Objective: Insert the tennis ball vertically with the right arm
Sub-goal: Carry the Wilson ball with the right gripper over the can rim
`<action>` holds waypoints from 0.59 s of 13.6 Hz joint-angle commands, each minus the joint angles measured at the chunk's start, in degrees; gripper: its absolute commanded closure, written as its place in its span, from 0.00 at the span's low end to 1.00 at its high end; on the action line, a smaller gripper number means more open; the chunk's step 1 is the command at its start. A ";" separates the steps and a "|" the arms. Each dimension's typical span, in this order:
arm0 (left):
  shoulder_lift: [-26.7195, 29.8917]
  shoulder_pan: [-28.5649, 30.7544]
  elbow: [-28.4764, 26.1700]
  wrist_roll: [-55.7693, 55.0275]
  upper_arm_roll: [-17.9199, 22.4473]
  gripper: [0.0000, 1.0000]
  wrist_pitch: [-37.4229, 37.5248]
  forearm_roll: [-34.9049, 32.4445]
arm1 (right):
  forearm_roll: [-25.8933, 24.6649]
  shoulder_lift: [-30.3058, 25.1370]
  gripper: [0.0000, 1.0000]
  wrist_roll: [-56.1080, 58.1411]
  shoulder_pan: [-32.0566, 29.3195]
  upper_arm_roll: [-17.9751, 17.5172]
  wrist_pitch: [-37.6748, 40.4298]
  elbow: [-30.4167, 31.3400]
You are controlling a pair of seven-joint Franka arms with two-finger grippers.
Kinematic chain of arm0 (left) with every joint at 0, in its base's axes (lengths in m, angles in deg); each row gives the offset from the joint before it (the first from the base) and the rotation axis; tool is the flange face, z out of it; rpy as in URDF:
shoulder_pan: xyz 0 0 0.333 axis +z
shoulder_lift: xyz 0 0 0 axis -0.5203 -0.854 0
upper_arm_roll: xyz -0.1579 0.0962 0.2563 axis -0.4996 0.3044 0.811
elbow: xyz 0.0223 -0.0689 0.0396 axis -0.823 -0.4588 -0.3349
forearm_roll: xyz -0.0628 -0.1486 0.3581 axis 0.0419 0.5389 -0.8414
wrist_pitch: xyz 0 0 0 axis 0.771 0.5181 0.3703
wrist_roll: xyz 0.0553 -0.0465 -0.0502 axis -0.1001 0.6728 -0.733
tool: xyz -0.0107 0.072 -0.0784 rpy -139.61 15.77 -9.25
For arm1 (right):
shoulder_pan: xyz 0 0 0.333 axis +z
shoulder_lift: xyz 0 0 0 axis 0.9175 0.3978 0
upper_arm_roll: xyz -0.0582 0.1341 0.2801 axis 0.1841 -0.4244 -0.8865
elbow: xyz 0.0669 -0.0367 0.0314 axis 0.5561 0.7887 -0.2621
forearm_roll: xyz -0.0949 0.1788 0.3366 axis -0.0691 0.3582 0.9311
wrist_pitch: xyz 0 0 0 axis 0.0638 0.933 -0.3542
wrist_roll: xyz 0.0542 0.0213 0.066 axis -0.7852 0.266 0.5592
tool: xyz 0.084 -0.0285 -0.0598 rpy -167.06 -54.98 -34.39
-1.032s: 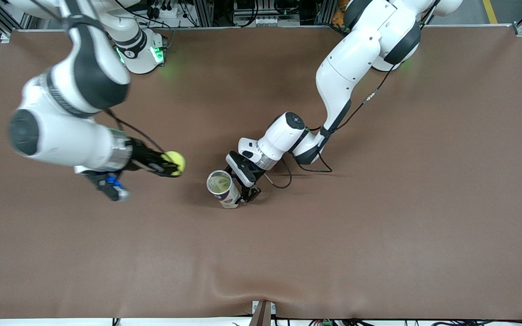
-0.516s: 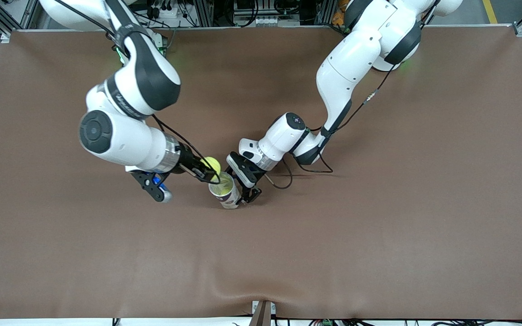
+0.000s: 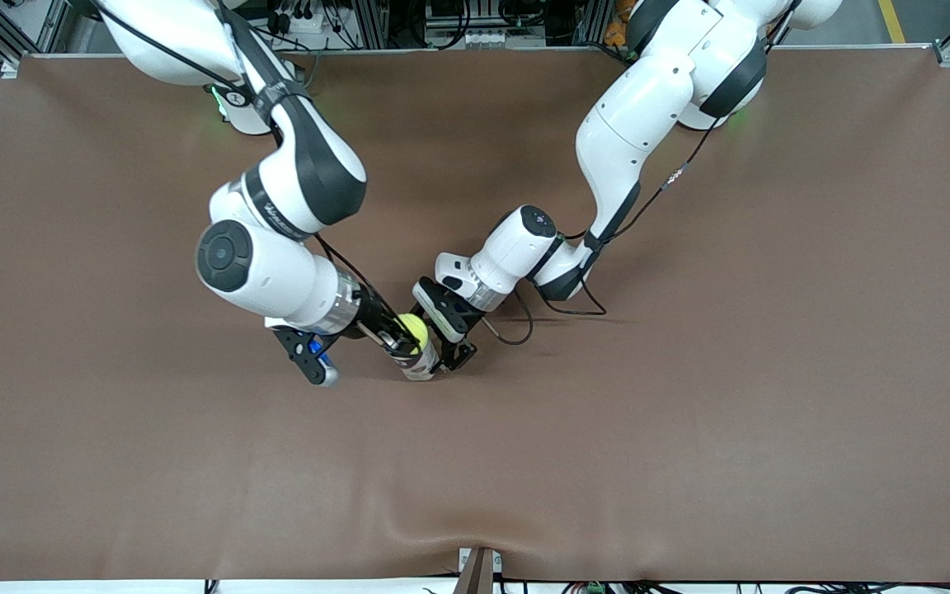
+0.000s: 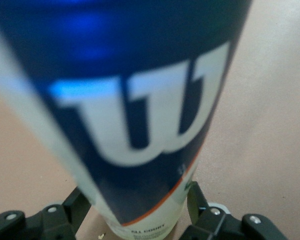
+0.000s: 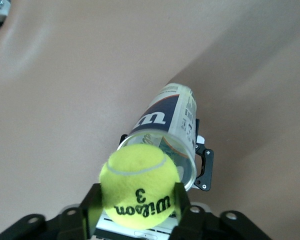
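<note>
1. Tennis ball point(image 3: 414, 330), yellow, marked 3: you see it between the right gripper point(image 3: 406, 338) fingers, grasped at both sides, right over the open mouth of the can point(image 3: 421, 363).
2. The can stands upright on the brown table point(image 3: 689, 396), clenched low down by your left gripper point(image 3: 452, 356).
3. Both arms meet mid-table.

Yellow-green tennis ball point(image 5: 140, 186) with black lettering and a pale seam, centre frame; clear can point(image 5: 169, 131) bearing a navy label with white lettering and orange-red trim; brown table point(image 3: 689, 412); white arms, dark grey bands.
</note>
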 commanded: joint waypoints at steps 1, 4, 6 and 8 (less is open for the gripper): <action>-0.75 0.03 1.01 -0.05 -0.02 0.15 -0.78 -0.86 | -1.51 0.85 0.00 -0.82 1.82 0.53 0.86 -2.28; -0.75 0.12 1.01 -0.05 -0.02 0.15 -0.78 -0.86 | -1.51 0.40 0.00 -0.73 0.95 0.54 8.92 -5.86; -0.66 0.12 1.01 -0.05 -0.02 0.15 -0.78 -0.86 | -1.60 0.32 0.00 -0.38 -1.15 0.97 14.81 -10.00; -0.75 0.12 1.01 -0.05 -0.02 0.13 -0.78 -0.86 | -1.43 0.23 0.00 5.46 -5.71 0.80 16.51 -11.42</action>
